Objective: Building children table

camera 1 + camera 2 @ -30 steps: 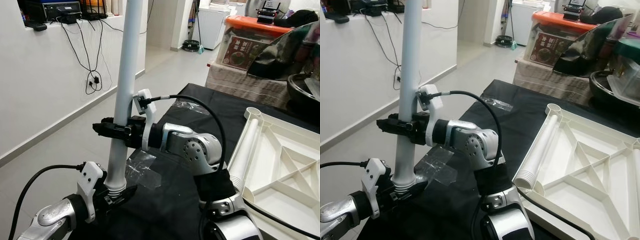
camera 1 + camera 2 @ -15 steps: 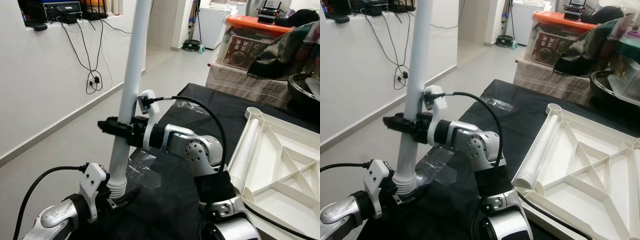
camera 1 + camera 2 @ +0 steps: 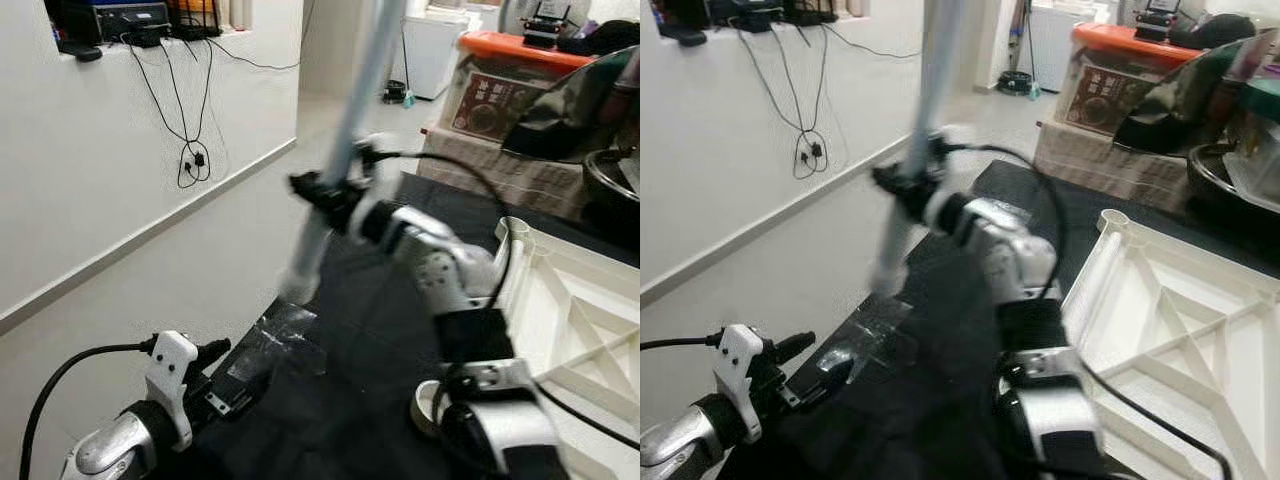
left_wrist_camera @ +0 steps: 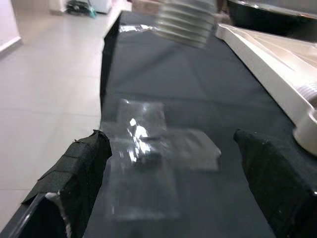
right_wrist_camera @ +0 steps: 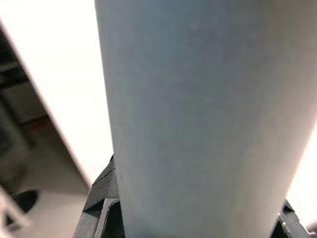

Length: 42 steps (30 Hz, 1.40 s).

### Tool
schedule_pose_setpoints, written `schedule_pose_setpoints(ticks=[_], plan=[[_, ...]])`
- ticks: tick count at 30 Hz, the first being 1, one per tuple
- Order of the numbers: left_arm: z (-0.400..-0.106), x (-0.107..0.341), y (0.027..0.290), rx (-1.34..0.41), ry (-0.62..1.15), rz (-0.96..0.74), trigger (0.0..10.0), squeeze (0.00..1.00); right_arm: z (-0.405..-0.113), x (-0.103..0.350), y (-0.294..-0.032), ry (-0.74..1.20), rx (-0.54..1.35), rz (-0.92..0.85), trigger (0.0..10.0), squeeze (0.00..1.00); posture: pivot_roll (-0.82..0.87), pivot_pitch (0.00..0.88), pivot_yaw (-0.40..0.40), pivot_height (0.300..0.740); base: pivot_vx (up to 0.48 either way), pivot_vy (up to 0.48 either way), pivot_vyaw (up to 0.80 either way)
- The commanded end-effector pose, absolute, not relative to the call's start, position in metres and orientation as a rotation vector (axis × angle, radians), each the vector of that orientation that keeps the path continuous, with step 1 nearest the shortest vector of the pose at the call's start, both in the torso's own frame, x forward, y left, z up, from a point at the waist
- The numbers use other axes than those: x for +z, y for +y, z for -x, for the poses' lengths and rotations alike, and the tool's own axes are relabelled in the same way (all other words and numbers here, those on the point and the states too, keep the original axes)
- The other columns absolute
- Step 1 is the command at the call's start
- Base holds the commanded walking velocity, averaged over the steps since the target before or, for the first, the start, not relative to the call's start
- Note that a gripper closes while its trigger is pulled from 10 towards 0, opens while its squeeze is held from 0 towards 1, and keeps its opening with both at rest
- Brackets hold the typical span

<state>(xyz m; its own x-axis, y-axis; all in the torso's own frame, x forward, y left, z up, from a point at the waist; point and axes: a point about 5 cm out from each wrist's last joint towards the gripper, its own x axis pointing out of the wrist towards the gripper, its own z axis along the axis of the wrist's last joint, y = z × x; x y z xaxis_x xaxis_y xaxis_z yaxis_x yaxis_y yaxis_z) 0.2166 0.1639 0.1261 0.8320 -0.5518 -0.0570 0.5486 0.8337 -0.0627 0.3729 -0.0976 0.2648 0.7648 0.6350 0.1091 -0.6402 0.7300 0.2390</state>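
We see a long white table leg (image 3: 345,150), a round tube w/ a ribbed threaded end (image 4: 184,22) at its lower tip. It's tilted, top leaning toward our right, blurred in both eye views. Threaded end hangs clear above the black-covered table (image 3: 350,330), near its left edge, touching nothing below. Right end effector (image 3: 318,190) is clamped round the tube approx mid-length. To our right lies the white plastic tabletop (image 3: 570,300), upside down, ribbed underside w/ diagonal braces facing up, flat on the black cover. A round socket (image 3: 1113,218) shows at its far corner, well apart from the leg's tip.
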Motion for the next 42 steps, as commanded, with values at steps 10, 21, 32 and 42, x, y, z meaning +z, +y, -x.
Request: schedule_pose_setpoints(ticks=[10,21,32,42], plan=[[-0.220,0.116,0.151,-0.509,0.080,-0.004,10.0,0.00,-0.366,0.256,-0.117,-0.073,0.736,-0.195,0.0,0.00,0.05,0.000,-0.070,0.740,0.000,0.000,0.00],[-0.227,0.120,0.151,-0.459,0.061,0.041,10.0,0.00,-0.364,0.250,-0.109,-0.078,0.761,-0.213,0.0,0.00,0.06,0.000,-0.071,0.740,0.000,0.000,0.00],[-0.230,0.121,0.150,-0.437,0.043,0.033,10.0,0.00,-0.358,0.238,-0.097,-0.060,0.780,-0.257,0.0,0.00,0.06,0.000,-0.075,0.740,-0.073,0.000,0.00],[-0.231,0.120,0.146,-0.436,0.036,0.037,10.0,0.00,-0.356,0.236,-0.088,-0.064,0.797,-0.277,0.0,0.00,0.07,0.000,-0.080,0.740,0.000,-0.144,0.00]])
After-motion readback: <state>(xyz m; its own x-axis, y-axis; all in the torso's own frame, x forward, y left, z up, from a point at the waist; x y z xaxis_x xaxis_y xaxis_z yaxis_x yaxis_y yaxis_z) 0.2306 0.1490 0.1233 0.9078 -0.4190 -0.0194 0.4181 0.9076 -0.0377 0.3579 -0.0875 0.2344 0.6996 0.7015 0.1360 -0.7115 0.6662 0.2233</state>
